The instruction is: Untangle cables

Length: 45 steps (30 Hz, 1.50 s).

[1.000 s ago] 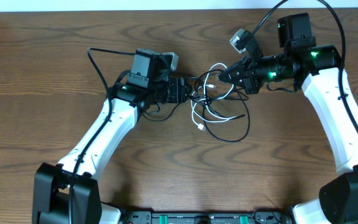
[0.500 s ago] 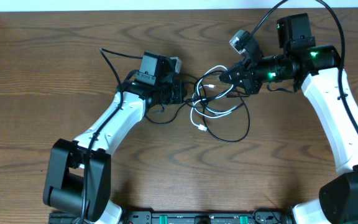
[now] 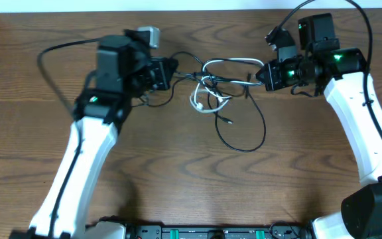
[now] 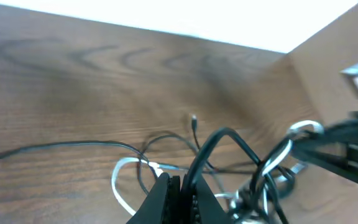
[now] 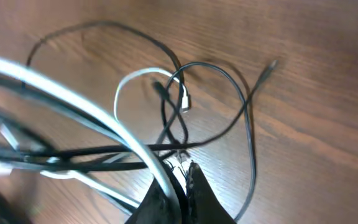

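**Left fingers [image 3: 170, 70] drawn up and away, cables [image 3: 212, 86] stretched**

Since a second ago the left arm has swung toward the far-left of the wood surface [image 3: 178, 179], pulling the tangle out away from the right fingers [image 3: 262, 72]. Both pairs are pressed together on cable. The left wrist view shows a black loop [image 4: 221, 131] rising from its tips. The right wrist view shows a white cord [image 5: 98, 115] pinched beside black strands. One white cord shows, and the black ones are too knotted to count.

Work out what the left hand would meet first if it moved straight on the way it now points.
Probably the tangled bundle of thin black and white cables just ahead of the left hand; the right hand lies beyond it. Heights are unclear from above.
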Each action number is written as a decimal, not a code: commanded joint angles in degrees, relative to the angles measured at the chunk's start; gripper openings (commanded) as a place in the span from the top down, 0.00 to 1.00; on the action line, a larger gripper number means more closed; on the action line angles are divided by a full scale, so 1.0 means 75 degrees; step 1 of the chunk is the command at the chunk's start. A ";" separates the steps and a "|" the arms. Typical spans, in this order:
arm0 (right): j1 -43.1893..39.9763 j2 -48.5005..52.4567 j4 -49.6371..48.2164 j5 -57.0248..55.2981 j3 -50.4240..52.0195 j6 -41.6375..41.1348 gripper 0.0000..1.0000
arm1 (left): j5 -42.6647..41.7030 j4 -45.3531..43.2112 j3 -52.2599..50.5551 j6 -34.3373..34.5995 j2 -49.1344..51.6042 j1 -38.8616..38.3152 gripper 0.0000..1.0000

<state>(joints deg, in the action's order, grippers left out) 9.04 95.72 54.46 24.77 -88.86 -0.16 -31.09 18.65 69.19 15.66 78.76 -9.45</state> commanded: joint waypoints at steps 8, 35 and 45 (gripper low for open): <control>-0.1425 0.0009 0.0423 -0.0425 0.0143 0.0111 0.99 | 0.0609 0.0391 0.0157 -0.0044 -0.0717 0.1087 0.93; 0.1504 0.0012 -0.0988 -0.0029 0.0143 -0.0828 0.43 | 0.0233 0.1172 0.0143 -0.0047 -0.0085 0.0784 0.92; 0.1221 0.0012 -0.0965 -0.0941 0.0143 -0.1233 0.34 | 0.0230 0.1169 0.0035 -0.0044 0.0169 0.0411 0.92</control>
<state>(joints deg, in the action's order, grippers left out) 19.75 95.96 47.27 21.34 -87.99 -6.68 -28.58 27.18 69.19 15.64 78.15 -4.29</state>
